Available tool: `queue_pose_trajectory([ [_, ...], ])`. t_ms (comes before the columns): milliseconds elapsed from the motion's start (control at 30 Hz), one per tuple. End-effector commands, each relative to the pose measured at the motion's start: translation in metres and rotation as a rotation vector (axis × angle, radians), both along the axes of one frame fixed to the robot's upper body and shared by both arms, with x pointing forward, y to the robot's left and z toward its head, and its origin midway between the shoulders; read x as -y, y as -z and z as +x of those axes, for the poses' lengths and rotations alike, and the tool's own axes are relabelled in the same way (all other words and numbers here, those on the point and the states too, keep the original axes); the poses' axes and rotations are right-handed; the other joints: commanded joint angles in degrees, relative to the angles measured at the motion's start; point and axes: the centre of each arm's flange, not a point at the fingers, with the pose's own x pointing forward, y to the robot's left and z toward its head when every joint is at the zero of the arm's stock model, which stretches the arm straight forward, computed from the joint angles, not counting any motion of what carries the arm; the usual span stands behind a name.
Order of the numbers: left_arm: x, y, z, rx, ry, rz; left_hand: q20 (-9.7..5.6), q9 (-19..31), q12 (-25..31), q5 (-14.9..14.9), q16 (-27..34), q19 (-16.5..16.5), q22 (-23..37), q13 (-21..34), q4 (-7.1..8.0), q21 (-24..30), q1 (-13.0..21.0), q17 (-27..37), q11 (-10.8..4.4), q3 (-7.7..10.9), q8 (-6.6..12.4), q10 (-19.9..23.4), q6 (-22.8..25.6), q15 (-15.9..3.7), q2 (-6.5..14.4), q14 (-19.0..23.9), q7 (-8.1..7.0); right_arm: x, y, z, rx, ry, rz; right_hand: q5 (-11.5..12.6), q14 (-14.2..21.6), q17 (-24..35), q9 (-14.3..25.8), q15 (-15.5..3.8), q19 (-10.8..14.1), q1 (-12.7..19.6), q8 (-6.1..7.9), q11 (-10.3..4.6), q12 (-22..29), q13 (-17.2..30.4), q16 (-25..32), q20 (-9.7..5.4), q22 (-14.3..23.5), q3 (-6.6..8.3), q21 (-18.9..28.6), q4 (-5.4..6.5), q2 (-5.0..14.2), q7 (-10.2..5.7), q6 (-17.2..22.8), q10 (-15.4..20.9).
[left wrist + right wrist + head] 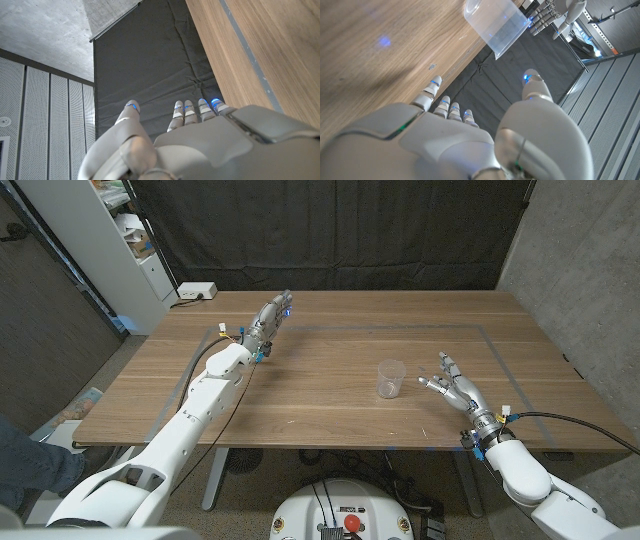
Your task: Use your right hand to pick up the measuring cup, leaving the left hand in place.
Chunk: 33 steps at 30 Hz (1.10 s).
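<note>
From the head view I see the measuring cup (390, 378) standing upright on the wooden table (330, 420), a little right of the middle and nearer the front edge than the back. It is clear plastic; any graduation marks or print on it are too small for me to read, and I can make out no brand or label on anything in view.

My right hand (455, 385) sits just to the right of the cup, apart from it, fingers spread and pointing toward it, holding nothing. In the right wrist view the cup (496, 24) shows beyond the fingertips (436, 83), with the thumb (534, 84) set wide of the other fingers and a clear gap between hand and cup. The cup's wall looks plain and see-through there too, with no writing I can pick out.

My left hand (270, 317) is far across the table near the back left, well apart from the cup, fingers stretched out straight and close together, gripping nothing. The left wrist view shows the same hand (200, 140) with its fingers extended alongside the table edge (235, 55), against a black curtain (150, 65).

A thin taped rectangle (490, 330) outlines the work area on the tabletop, and a white power strip (197, 291) lies on the table at the back left corner.
</note>
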Motion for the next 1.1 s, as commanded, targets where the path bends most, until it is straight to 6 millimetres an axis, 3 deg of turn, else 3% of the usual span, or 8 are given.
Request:
queue_pose_trajectory([
  [33,0.002,-0.004,0.0,0.003,0.002,0.008,0.26,0.2,-0.1,0.1,-0.1,-0.4,0.1,0.1,-0.29,-0.1,0.1,0.1,-0.09,0.03,0.01,0.1,0.4,0.02,0.4,0.0,0.09,-0.01,0.007,-0.004,0.001,0.019,-0.032,0.7,-1.2,0.3,0.2,0.11,-1.0,0.3,-0.1,0.45,0.2,0.1,0.0,0.06,0.2,-0.95,-0.2,0.22,-0.43,1.06,-4.9,-1.4],
  [500,0.004,-0.006,0.002,0.004,0.002,0.011,0.36,0.2,-0.1,0.1,-0.1,-0.5,0.1,0.1,-0.34,-0.1,0.0,0.1,0.01,0.01,0.04,0.2,0.6,-0.14,0.4,0.0,0.15,-0.021,0.014,-0.003,0.007,0.042,-0.05,1.5,-3.0,0.4,0.3,0.87,-1.7,0.1,0.06,1.51,0.2,0.2,-0.1,0.56,0.2,-1.95,-0.1,0.61,-0.54,1.77,-7.1,-3.3],
  [700,0.005,-0.006,0.003,-0.001,0.004,0.014,0.36,0.2,-0.1,0.1,-0.1,-0.5,0.1,0.1,-0.37,-0.1,0.0,0.1,0.03,0.0,0.08,0.2,0.8,-0.09,0.4,0.0,0.09,-0.025,0.016,-0.001,0.011,0.046,-0.057,2.2,-3.4,0.4,0.3,2.14,-1.2,0.3,0.61,3.82,0.6,0.2,0.3,1.12,0.2,-2.59,0.3,0.77,-0.34,3.54,-7.3,-4.1],
  [1100,0.004,-0.008,0.005,0.0,0.004,0.016,0.42,0.2,-0.1,0.1,-0.1,-0.5,0.1,0.1,-0.42,-0.1,0.0,0.1,-0.01,-0.02,0.09,0.3,0.9,-0.13,0.5,0.1,0.05,-0.035,0.018,0.006,0.015,0.038,-0.061,2.7,-4.1,0.5,0.3,2.5,-0.9,0.5,0.78,3.34,0.6,0.3,0.3,1.93,0.2,-2.97,0.4,0.85,-0.09,2.55,-7.5,-5.2],
])
